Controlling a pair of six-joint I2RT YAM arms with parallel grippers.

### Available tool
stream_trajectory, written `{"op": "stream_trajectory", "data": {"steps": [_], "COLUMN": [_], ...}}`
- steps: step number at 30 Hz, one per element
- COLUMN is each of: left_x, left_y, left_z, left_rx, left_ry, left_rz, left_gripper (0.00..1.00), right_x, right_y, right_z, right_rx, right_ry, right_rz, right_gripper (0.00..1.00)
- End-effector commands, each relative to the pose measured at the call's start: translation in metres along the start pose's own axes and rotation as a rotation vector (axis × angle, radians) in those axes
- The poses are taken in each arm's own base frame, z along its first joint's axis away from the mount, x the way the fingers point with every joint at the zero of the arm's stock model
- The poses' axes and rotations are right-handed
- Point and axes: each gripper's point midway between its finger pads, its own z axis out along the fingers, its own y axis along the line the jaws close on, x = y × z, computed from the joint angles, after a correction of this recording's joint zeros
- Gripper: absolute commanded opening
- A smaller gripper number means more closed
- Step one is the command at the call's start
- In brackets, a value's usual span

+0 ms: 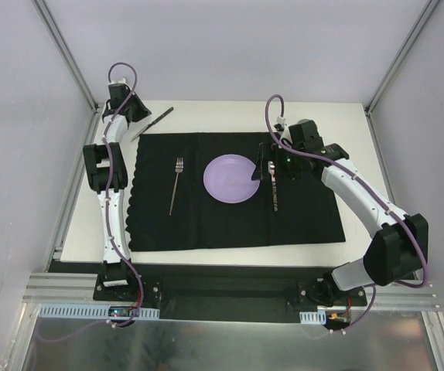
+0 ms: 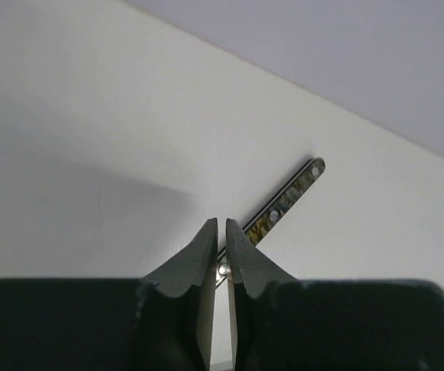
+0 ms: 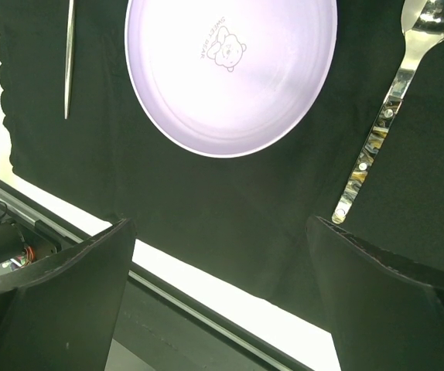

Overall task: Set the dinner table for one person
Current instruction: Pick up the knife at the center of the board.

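The white dinner table (image 1: pixel 206 110) carries a black mat (image 1: pixel 307 220). On the mat lie a fork (image 1: pixel 175 185), a purple plate (image 1: pixel 230 178) and a spoon (image 1: pixel 274 193) to the plate's right. A knife (image 1: pixel 158 118) lies at the back left on the bare table. My left gripper (image 1: pixel 133 116) is at the knife's middle. In the left wrist view its jaws (image 2: pixel 222 226) are almost closed with the knife (image 2: pixel 288 197) beneath them. My right gripper (image 1: pixel 267 166) hovers over the mat, open and empty (image 3: pixel 222 232), with the spoon (image 3: pixel 377 131) by its right finger.
Grey frame rails (image 1: pixel 67 193) edge the table, with upright posts at the back corners. The right wrist view shows the plate (image 3: pixel 230 69), the fork (image 3: pixel 70 54) and the mat's near edge (image 3: pixel 206 216) over the white tabletop.
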Motion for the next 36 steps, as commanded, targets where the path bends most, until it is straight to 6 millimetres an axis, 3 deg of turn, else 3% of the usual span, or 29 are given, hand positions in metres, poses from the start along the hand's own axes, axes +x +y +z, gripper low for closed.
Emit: {"op": "stream_trajectory", "data": {"steps": [1, 3, 15, 27, 36], "left_x": [-0.019, -0.012, 0.02, 0.054, 0.054], "left_y": [-0.018, -0.014, -0.001, 0.002, -0.004], "left_z": [0.012, 0.017, 0.014, -0.027, -0.046], "left_rx": [0.075, 0.066, 0.008, -0.037, -0.026], "left_ry": [-0.086, -0.073, 0.018, 0.136, 0.153], "left_rz": [-0.267, -0.314, -0.346, -0.24, -0.227], "left_gripper": [0.05, 0.0, 0.0, 0.0, 0.0], "right_x": [-0.007, -0.007, -0.007, -0.007, -0.005], "right_y": [0.008, 0.009, 0.009, 0.014, 0.014], "right_z": [-0.012, -0.013, -0.015, -0.018, -0.025], "right_rx": [-0.02, -0.022, -0.024, -0.049, -0.046], "right_ry": [-0.05, -0.052, -0.061, -0.082, -0.101], "right_rz": [-0.014, -0.02, -0.021, -0.017, -0.021], "right_gripper": [0.96, 0.96, 0.96, 0.96, 0.96]}}
